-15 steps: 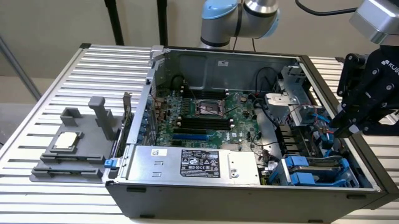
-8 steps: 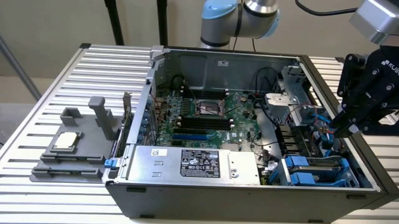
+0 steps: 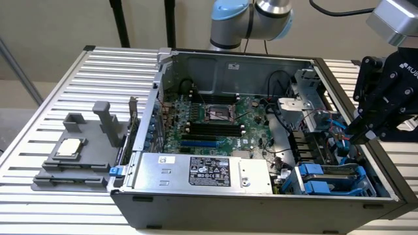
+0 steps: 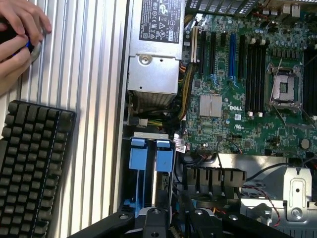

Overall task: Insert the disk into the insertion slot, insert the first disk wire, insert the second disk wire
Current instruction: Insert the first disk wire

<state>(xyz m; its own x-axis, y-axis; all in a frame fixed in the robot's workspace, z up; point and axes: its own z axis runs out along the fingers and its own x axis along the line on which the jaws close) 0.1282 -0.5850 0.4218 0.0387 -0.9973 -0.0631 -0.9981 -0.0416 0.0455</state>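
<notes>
The insertion slot [image 3: 330, 178] is the dark drive cage with blue fittings in the case's near corner, at the exterior view's right. Two blue carrier ends [image 4: 151, 154] stand side by side in the cage [image 4: 148, 188], and a thin pale edge shows between them. I cannot make out the disk's labelled body. My black gripper [image 3: 361, 137] hangs over the case's side wall just above and behind the cage, close to blue and red wires [image 3: 333, 126]. In the wrist view the gripper [image 4: 171, 223] sits by the cage's outer end.
The silver power-supply box [image 3: 202, 171] lies beside the cage, with the motherboard [image 3: 216, 122] behind it. A grey fixture [image 3: 75, 156] stands on the slatted table at the exterior view's left. A black keyboard [image 4: 29, 168] and a person's hand [image 4: 17, 34] are outside the case.
</notes>
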